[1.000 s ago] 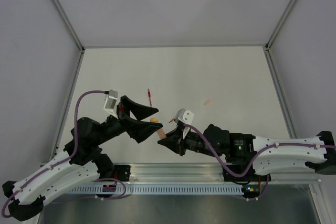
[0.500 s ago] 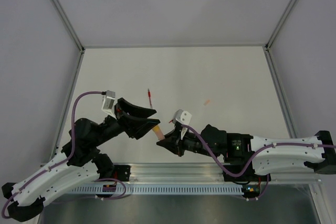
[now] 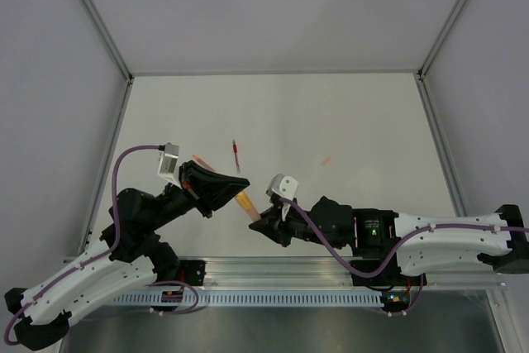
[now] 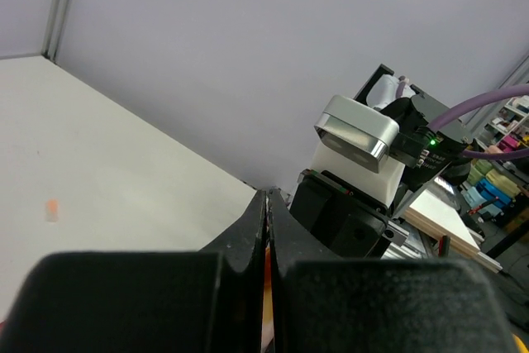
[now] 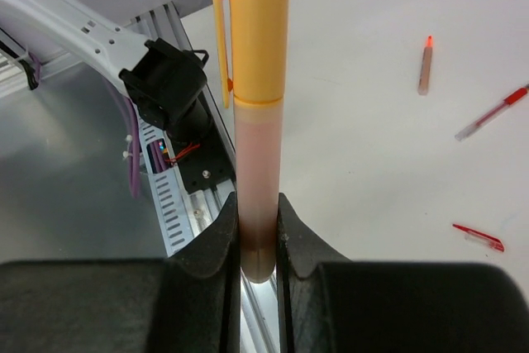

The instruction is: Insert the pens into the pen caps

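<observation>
Three pens and three caps were counted. One pale salmon plastic pen [image 5: 256, 179] wore the orange clipped plastic cap [image 5: 260, 31], and the right pincer [image 5: 258, 208] was clamped on its bare end. From above, the pair hung near the 6 o'clock edge of the white bench [image 3: 331, 113], long axis 5 to 11 o'clock, capped end at 11. The left pincer [image 4: 266, 197] had its fingers pressed together there; whether it gripped the cap could not be told. Loose on the bench lay one thin red plastic pen [image 5: 494, 115], one small red clipped cap [image 5: 478, 237], one small pale orange cap and one pale pinkish-brown pen with an orange tip.
</observation>
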`<move>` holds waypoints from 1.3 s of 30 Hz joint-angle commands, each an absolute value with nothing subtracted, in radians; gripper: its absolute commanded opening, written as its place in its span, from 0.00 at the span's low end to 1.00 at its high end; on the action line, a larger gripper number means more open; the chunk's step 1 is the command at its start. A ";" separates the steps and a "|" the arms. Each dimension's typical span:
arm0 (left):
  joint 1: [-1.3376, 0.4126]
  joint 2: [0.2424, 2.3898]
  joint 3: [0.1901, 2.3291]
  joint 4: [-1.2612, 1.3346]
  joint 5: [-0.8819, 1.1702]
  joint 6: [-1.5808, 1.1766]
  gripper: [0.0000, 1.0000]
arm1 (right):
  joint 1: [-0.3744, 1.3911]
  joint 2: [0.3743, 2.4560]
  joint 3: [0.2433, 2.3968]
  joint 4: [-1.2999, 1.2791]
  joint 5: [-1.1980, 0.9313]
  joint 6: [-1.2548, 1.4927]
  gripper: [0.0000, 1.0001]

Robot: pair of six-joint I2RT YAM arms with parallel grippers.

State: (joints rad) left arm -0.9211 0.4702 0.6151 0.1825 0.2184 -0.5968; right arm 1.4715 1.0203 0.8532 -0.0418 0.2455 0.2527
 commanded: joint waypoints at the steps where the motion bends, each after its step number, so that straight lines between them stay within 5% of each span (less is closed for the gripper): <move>1: -0.923 0.480 0.561 0.172 0.293 -0.643 0.02 | 1.466 1.014 0.969 0.022 0.311 0.221 0.00; 39: -0.923 0.540 0.425 0.175 0.311 -0.592 0.02 | 1.387 1.062 1.143 0.006 0.353 0.212 0.00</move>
State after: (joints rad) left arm -0.9047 0.4885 0.4885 0.3817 0.1928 -0.6121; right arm 1.4200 1.1080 0.9989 -0.2932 0.2634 0.2111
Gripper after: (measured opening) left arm 0.026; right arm 0.197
